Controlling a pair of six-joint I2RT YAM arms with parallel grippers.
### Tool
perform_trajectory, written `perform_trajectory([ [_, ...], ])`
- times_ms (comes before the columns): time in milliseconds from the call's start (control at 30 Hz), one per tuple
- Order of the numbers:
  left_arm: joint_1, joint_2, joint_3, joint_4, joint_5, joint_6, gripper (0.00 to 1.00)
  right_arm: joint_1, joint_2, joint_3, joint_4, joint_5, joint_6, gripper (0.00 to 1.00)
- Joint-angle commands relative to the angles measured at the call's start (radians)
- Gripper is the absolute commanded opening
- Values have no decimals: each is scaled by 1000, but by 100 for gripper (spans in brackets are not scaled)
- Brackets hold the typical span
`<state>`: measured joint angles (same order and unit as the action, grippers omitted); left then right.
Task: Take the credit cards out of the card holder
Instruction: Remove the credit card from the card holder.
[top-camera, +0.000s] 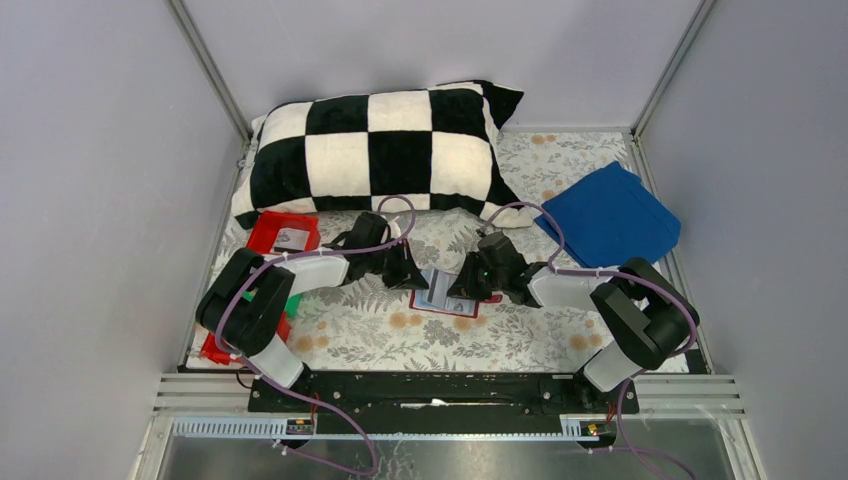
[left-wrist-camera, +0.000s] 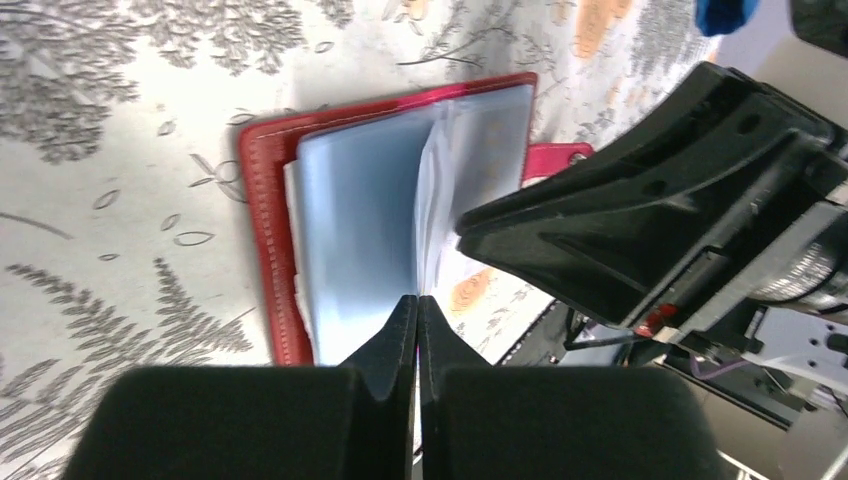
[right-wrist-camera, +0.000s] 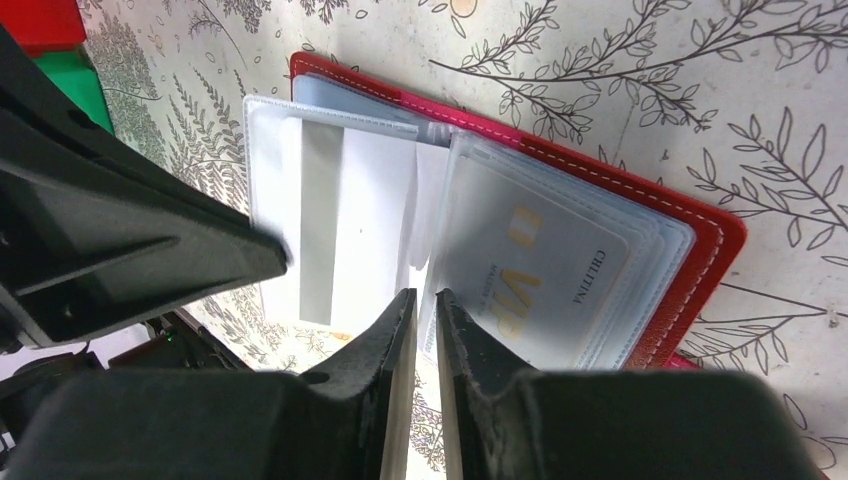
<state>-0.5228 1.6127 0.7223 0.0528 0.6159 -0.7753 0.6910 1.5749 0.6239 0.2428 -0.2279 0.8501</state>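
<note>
The card holder (right-wrist-camera: 700, 235) lies open on the floral-covered table (top-camera: 520, 340), about midway between the left and right edges and nearer the front edge than the back. Its red cover is flat on the cloth and its clear, pale sleeves are fanned upward. The credit cards sit inside the sleeves. A pale card (right-wrist-camera: 545, 270) with gold lettering shows through the right-hand pockets, and a white card (right-wrist-camera: 340, 225) with a grey stripe fills a left-hand pocket.

The right hand (right-wrist-camera: 425, 300) is at the holder's middle fold, drawn in to a thin slit on an upright clear leaf of the sleeves. The left hand (left-wrist-camera: 417, 305) meets the holder from the other side. It is fully closed, with its tips pressed together at the edge of a blue-grey sleeve; it cannot be told whether that edge is caught between them.

A red tray (top-camera: 283, 232) sits by the left edge, with a green tray (right-wrist-camera: 75, 80) close to it. A checkered pillow (top-camera: 385, 150) lies along the back edge. A blue folded cloth (top-camera: 610, 215) rests near the back right corner.
</note>
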Motion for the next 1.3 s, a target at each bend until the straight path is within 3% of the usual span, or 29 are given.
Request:
perform_trajectory([
  [0, 7, -13, 53, -94, -119, 60, 0, -6, -30, -5, -34, 22, -24, 20],
  [167, 22, -23, 44, -136, -190, 57, 0, -14, -38, -36, -30, 31, -27, 20],
  [533, 18, -145, 93, -287, -373, 89, 29, -14, -96, 25, -69, 18, -46, 20],
  [700, -30, -176, 132, -257, -317, 86, 28, -15, -85, 58, -29, -7, -21, 26],
  [900, -45, -80, 115, -128, -150, 38, 27, -14, 5, 58, 86, -83, 54, 28],
  [1267, -45, 54, 37, -80, -185, 17, 25, -14, 60, -29, 111, -13, 111, 39],
])
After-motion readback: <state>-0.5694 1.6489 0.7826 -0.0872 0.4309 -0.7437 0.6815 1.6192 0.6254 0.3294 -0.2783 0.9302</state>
